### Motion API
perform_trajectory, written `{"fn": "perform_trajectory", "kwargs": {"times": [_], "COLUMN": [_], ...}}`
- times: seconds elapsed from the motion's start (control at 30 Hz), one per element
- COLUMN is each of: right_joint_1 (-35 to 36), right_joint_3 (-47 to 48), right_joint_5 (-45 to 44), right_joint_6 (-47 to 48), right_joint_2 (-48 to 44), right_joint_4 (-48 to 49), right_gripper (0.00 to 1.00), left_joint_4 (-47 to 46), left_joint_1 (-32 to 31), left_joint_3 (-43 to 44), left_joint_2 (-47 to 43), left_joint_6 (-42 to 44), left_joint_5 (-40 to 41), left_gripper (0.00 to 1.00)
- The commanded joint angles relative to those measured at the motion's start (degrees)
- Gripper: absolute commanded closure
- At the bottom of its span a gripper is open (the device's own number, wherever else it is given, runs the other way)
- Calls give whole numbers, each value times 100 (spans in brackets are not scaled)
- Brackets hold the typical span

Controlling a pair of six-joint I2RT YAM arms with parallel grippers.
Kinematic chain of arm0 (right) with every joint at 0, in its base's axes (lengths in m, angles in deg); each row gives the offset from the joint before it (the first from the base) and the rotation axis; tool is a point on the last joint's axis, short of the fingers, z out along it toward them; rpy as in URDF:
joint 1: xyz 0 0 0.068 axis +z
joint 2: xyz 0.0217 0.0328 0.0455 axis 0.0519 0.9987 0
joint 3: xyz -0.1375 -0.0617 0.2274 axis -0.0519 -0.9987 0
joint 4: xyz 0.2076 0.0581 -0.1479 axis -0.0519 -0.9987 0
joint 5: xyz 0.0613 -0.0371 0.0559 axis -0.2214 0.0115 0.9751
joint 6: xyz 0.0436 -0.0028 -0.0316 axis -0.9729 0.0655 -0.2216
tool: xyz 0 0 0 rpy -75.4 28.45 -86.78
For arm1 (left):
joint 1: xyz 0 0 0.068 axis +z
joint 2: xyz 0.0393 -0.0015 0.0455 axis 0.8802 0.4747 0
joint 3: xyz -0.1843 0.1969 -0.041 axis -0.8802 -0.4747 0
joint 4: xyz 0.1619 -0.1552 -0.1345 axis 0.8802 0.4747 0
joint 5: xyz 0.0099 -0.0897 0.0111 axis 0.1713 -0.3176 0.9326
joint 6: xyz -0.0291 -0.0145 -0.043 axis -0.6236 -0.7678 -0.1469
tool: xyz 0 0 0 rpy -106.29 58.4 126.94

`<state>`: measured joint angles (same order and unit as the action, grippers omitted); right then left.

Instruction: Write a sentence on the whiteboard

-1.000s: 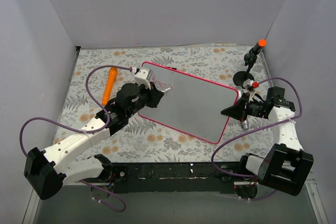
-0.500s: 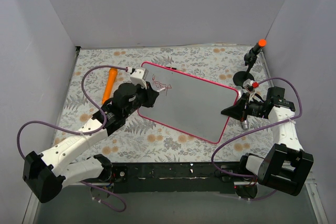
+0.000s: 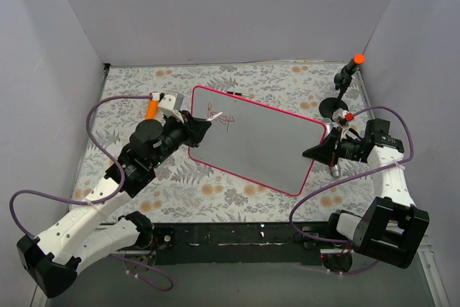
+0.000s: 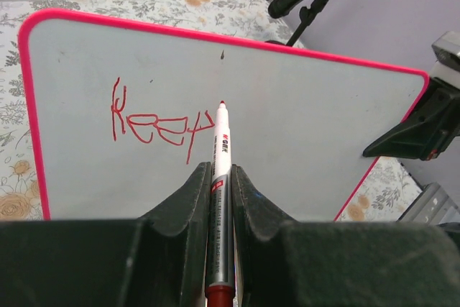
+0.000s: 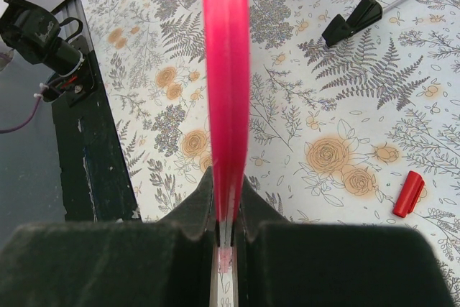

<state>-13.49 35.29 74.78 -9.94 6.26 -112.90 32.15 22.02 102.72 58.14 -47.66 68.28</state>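
Note:
The whiteboard (image 3: 262, 145) with its pink-red frame stands tilted in the middle of the flowered cloth. My left gripper (image 3: 203, 127) is at its left end, shut on a slim red marker (image 4: 221, 150). The marker's tip points at the board just right of the sentence (image 4: 154, 124), a single red word reading "Keep" (image 3: 218, 115). Whether the tip touches the board I cannot tell. My right gripper (image 3: 328, 150) is shut on the whiteboard's right edge (image 5: 225, 70), the pink frame pinched between its fingers (image 5: 205, 203).
An orange object (image 3: 152, 111) lies on the cloth at the back left, partly behind my left wrist. A black stand with an orange tip (image 3: 350, 70) rises at the back right. A red cap (image 5: 410, 193) lies loose near the board's black feet (image 5: 352, 23).
My left arm has drawn back to the left with the marker, uncovering the red writing on the board. The right arm and the board have not moved.

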Motion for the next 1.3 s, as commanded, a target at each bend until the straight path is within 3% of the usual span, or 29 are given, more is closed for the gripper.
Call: {"fn": "perform_trajectory", "kwargs": {"times": [0.0,0.27,0.53,0.83,1.27], "right_joint_1": [21,21,21,21,21], "right_joint_3": [95,87,87,69,69], "right_joint_5": [-634,-652,-652,-643,-643], "right_joint_6": [349,349,349,323,314], "right_joint_2": [-78,-105,-140,-122,-113], "right_joint_4": [271,262,271,297,315], "right_gripper": [99,99,99,99,99], "left_joint_4": [40,-257,-329,-189,-48], "left_joint_1": [158,606,641,641,641], "left_joint_3": [97,-578,-975,-1204,-1231], "left_joint_2": [-306,-736,-1115,-1555,-1458], "left_joint_6": [-240,-732,-1067,-1199,-1392], "left_joint_5": [-54,-1020,-1408,-1540,-1601], "left_gripper": [100,100,100,100,100]}}
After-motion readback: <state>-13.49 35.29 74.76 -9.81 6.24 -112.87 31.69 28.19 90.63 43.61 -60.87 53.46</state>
